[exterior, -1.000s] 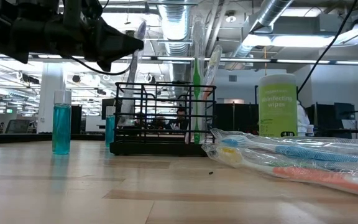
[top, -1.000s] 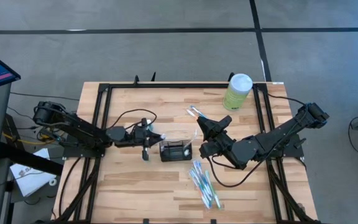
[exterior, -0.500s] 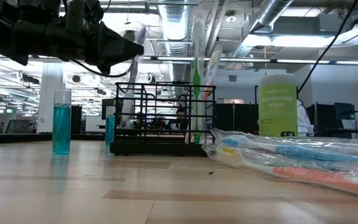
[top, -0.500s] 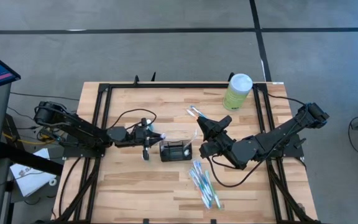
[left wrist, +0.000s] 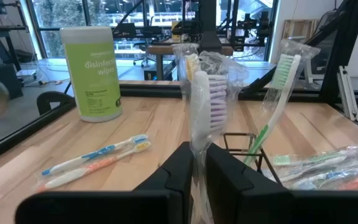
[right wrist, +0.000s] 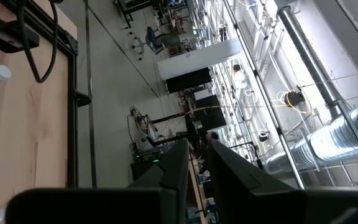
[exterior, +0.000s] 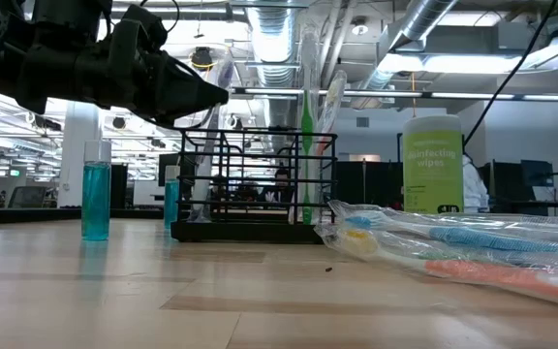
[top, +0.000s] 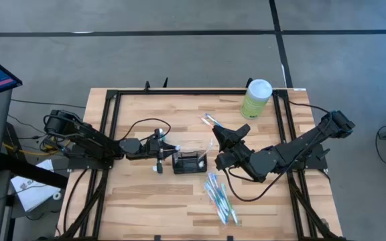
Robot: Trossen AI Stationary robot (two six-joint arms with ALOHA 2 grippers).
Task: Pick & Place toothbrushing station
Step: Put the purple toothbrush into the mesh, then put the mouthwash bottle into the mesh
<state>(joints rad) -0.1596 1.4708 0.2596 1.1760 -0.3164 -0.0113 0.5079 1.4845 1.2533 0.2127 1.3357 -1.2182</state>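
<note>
Left gripper (left wrist: pixel 197 163) is clamped on a wrapped toothbrush (left wrist: pixel 201 99), upright beside the toothbrushing station (top: pixel 188 162) mid-counter (top: pixel 139 194), presumably for dropping in; right gripper (top: pixel 218 136) waits nearby, empty and slightly open.

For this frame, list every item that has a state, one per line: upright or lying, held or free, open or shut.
Black wire-mesh holder: upright on the table, a green toothbrush standing in it.
Wrapped white toothbrush with purple bristles: held upright, off the table.
Left gripper: shut on that wrapped toothbrush, beside the holder.
Right gripper: empty, apart from the holder.
Pale-green wipes canister: upright, white lid on.
Packaged toothbrushes: lying flat.
</note>
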